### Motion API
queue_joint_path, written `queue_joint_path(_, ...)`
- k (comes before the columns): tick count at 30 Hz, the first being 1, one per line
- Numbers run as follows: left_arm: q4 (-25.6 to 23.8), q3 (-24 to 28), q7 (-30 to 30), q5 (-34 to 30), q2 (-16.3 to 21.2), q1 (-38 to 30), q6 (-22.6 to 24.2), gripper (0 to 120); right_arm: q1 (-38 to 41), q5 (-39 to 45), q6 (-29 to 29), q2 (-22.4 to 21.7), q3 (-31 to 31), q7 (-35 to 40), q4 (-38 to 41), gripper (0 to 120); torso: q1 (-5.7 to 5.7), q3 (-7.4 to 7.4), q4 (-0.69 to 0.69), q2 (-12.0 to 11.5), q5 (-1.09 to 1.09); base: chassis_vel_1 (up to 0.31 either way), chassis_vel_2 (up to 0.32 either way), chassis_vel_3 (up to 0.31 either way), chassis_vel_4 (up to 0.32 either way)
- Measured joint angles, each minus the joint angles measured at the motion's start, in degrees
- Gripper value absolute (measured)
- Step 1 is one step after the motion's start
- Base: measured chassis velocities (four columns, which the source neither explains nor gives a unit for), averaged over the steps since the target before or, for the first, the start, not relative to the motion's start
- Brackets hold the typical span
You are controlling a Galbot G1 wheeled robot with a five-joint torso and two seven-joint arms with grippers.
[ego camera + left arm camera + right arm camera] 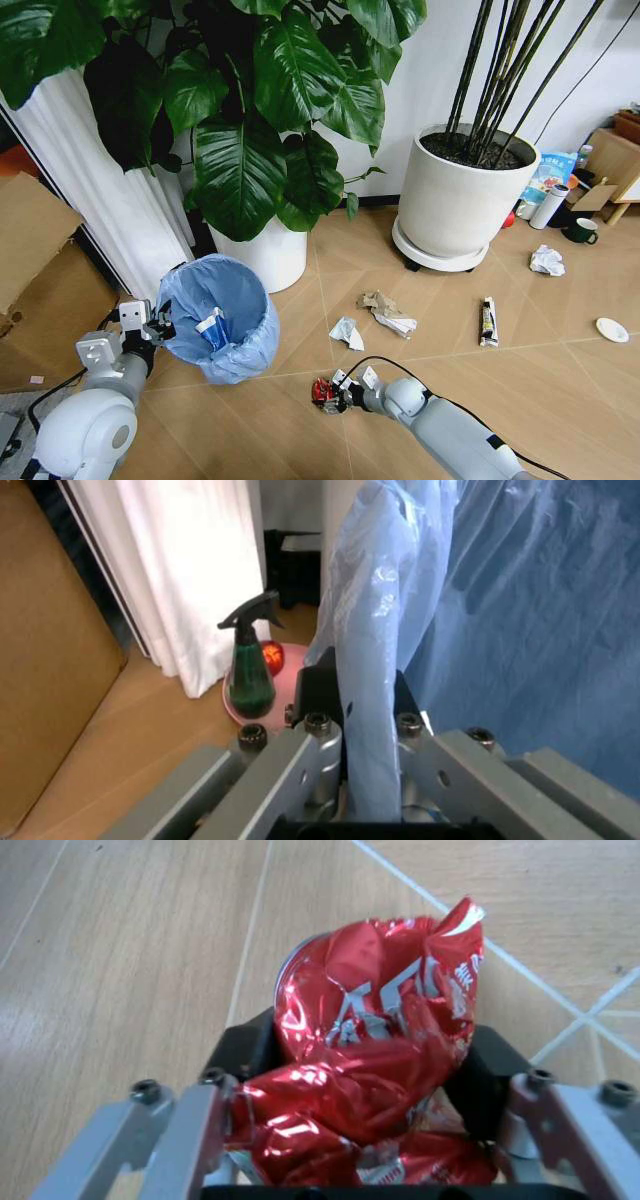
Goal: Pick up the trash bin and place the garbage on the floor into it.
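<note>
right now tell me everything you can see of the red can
The can is crushed and crumpled, shiny red metal with white lettering and a silvery rim at one end. It sits between the dark pads of the right gripper, which is closing on it from both sides. It is seen against the floor, between the bin and the litter. Whether it touches the planks cannot be told.

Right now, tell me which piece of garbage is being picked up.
The crushed red can: the right hand is closing on it, while the paper wads and the squeezed tube lie on the planks.
</note>
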Motion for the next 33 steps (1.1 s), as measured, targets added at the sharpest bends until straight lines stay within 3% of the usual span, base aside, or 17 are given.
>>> queue_joint_path(17, 0.0, 0.1, -0.1, -0.3, 0.4, -0.1, 0.0, 0, -2.1, 0.7, 0.4, -0.4, 3.2, 2.9, 2.2, 45, 0.01, 0.02, -0.01, 0.0, 0.01, 0.000, 0.000, 0.000, 0.000)
queue_joint_path(25, -0.1, -0.1, -0.1, -0.5, 0.7, -0.2, 0.2, 0, -4.5, 4.9, -0.2, -3.3, 10.5, 5.7, 11.4, 45, 0.00, 0.01, 0.00, 0.0, 0.02, 0.000, 0.000, 0.000, 0.000)
queue_joint_path(31, 0.1, 0.5, -0.9, -0.9, 0.7, -0.3, 1.2, 0, -6.0, 9.9, -1.4, -8.1, 16.2, 6.4, 21.3, 45, 0.00, 0.00, -0.01, 0.0, -0.04, 0.000, 0.000, 0.000, 0.000)
queue_joint_path(33, 0.2, 0.8, -1.2, -1.2, 0.8, -0.4, 1.6, 0, -6.2, 11.2, -2.0, -8.6, 16.6, 6.8, 22.4, 45, 0.00, 0.01, 0.01, 0.0, 0.07, 0.000, 0.000, 0.000, 0.000)
